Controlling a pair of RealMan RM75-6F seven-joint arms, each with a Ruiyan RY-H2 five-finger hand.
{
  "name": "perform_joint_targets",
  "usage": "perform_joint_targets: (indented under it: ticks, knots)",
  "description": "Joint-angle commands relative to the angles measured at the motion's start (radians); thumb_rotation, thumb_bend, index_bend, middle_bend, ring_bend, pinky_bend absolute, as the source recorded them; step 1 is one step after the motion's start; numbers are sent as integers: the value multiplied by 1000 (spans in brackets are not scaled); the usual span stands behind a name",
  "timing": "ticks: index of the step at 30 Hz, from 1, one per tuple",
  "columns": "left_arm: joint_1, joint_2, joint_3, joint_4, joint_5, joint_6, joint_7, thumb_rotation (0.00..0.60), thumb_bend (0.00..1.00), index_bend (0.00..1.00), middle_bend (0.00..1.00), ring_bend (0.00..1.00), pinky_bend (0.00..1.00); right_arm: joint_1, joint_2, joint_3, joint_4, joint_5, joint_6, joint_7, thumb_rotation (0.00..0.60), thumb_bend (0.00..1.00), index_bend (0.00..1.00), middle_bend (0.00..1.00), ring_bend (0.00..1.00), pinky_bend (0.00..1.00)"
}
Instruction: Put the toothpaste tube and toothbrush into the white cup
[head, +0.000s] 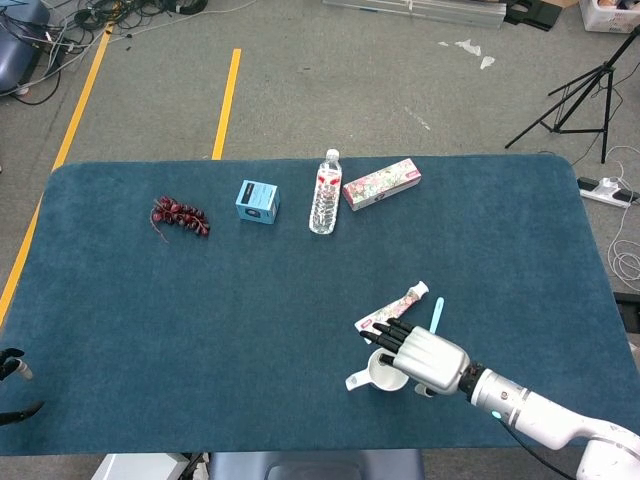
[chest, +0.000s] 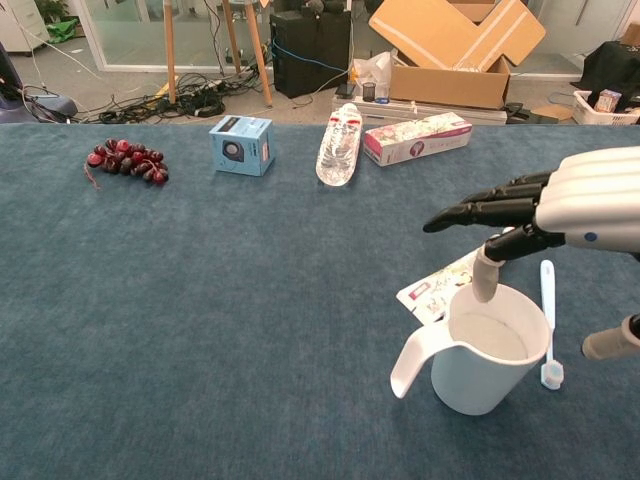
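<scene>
The cup (chest: 487, 349) is seen upright near the table's (head: 150, 320) front edge, handle to the left, nothing visible inside. The right hand (chest: 560, 205) is held above and just behind its rim, fingers (chest: 478, 210) extended and apart, nothing grasped. The tube (head: 392, 308) lies flat just behind the cup; the toothbrush (chest: 548, 322) lies flat just to the cup's right. The left hand (head: 12, 385) is barely shown at the frame edge, and its state cannot be told. Along the far edge lie grapes (head: 180, 216), a blue box (head: 258, 201), a bottle (head: 324, 194) and a carton (head: 381, 184).
</scene>
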Motion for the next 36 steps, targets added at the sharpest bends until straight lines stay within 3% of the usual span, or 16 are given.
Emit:
perform_joint_targets:
  ticks: [1, 11, 23, 36]
  knots:
    - [0, 0, 0, 0, -1, 0, 0, 600, 0, 489, 268, 206, 291, -9, 17, 7, 4, -7, 22, 20, 600, 73, 360, 0, 0, 138]
    - [-1, -1, 0, 0, -2, -3, 3, 600, 0, 489, 268, 206, 291, -27, 27, 54, 67, 52, 51, 66, 600, 73, 360, 0, 0, 138]
    - [-2, -1, 0, 2, -3, -7, -3, 600, 0, 489, 268, 206, 291, 5, -80, 157, 214, 234, -30, 22, 600, 74, 360, 0, 0, 138]
    - [-2, -2, 0, 5, -2, -7, -6, 600, 0, 489, 268, 206, 291, 50, -211, 201, 365, 354, -114, -29, 600, 73, 351, 0, 0, 138]
